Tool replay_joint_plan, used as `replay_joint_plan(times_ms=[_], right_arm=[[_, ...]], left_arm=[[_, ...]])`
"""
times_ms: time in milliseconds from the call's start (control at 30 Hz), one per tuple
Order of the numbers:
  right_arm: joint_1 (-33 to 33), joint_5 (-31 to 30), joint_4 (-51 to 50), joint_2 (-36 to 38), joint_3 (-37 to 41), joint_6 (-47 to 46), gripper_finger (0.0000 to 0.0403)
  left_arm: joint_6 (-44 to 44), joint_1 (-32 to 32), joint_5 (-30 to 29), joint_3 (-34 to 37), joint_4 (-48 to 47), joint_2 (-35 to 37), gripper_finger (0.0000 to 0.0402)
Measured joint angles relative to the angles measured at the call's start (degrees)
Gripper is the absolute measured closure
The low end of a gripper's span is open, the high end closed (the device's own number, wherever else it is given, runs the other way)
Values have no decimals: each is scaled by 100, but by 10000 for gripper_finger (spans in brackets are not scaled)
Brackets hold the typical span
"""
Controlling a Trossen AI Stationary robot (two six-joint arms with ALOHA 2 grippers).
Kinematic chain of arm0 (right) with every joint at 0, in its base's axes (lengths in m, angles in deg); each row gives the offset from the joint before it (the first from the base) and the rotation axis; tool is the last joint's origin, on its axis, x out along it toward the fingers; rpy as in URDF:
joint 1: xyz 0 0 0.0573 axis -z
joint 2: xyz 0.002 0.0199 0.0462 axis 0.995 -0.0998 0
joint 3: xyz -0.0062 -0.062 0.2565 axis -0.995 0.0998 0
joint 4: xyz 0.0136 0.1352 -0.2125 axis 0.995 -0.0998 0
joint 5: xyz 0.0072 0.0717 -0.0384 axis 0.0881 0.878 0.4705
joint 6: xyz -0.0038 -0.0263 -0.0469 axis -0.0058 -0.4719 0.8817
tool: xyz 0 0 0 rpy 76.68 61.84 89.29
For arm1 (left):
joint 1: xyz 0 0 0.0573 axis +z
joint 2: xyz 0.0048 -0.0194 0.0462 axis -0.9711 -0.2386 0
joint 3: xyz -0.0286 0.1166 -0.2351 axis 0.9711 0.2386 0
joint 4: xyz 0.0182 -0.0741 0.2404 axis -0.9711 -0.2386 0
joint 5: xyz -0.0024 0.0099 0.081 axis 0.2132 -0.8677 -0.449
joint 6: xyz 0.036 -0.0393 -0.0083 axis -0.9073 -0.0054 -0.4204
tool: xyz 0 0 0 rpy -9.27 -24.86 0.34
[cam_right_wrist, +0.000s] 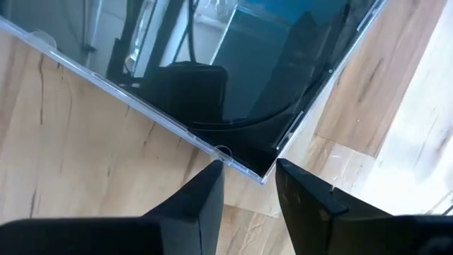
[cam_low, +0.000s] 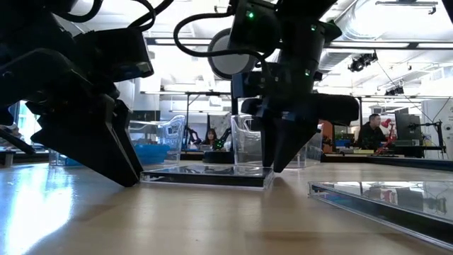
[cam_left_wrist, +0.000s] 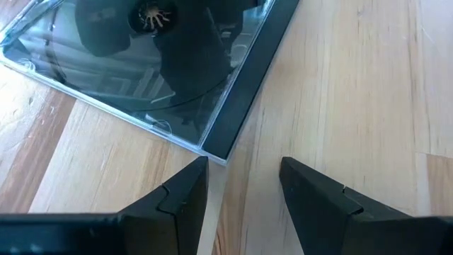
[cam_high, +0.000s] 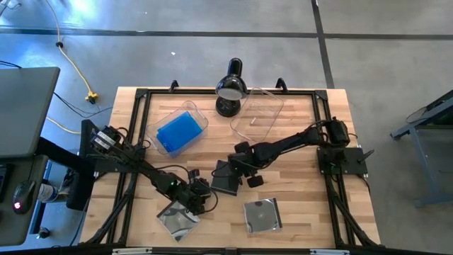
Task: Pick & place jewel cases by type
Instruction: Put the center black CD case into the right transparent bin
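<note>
Glossy clear plastic jewel cases (cam_high: 260, 215) lie on the smooth, pale wooden table (cam_high: 304, 212).

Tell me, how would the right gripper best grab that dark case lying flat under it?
Probably by a corner edge, coming down from above: the dark jewel case lies flat on the table, and the right gripper already sits open, straddling its nearest corner.

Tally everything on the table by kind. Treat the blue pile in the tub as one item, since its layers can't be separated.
Clear jewel cases lying on the wood: 3
Blue pile in the tub: 1
Clear tubs: 2
Desk lamp: 1
Total: 7
</note>
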Motion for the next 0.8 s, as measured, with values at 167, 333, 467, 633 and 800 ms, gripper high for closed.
replay_joint_plan(times_ms=[167,333,467,633,800], right_arm=[[-24,172,11,0,0,-19,279],[-108,-71,61,-2,7,121,279],[-236,-523,66,-13,13,319,279],[-343,-684,15,6,18,-222,279],[-442,-615,-64,62,20,-721,279]], left_arm=[[2,-7,-111,0,6,-6,228],[2,-9,-234,0,8,-6,228],[4,-9,-341,0,16,-7,228],[7,2,-113,0,17,-3,228],[-3,6,-14,0,23,-2,228]])
